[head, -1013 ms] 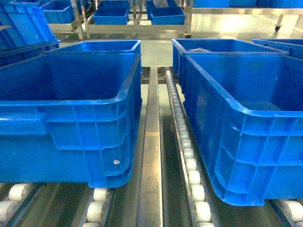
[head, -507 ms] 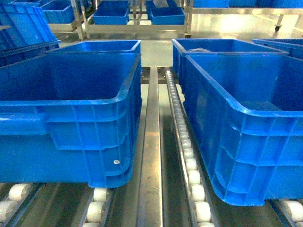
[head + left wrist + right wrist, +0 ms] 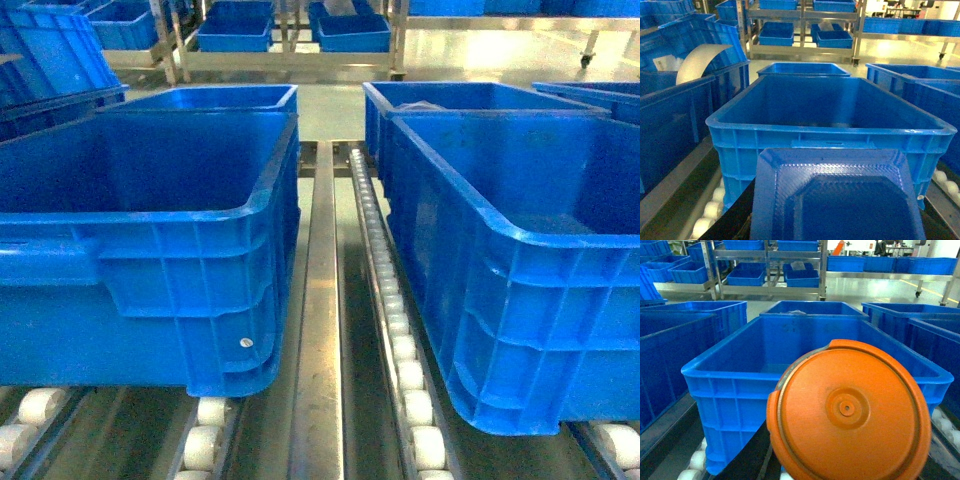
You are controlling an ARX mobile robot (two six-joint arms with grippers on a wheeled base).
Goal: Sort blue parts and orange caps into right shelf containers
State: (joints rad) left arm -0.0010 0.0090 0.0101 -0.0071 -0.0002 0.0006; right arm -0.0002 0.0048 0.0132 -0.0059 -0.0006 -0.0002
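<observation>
Steel roller tracks carry ribbed blue crates (image 3: 520, 290); grippers hold round orange cap (image 3: 850, 412), textured blue part (image 3: 835, 200).

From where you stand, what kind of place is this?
Probably a factory or warehouse sorting line: big blue crates ride on white conveyor rollers, and metal racks behind hold more blue bins on a shiny floor.
</observation>
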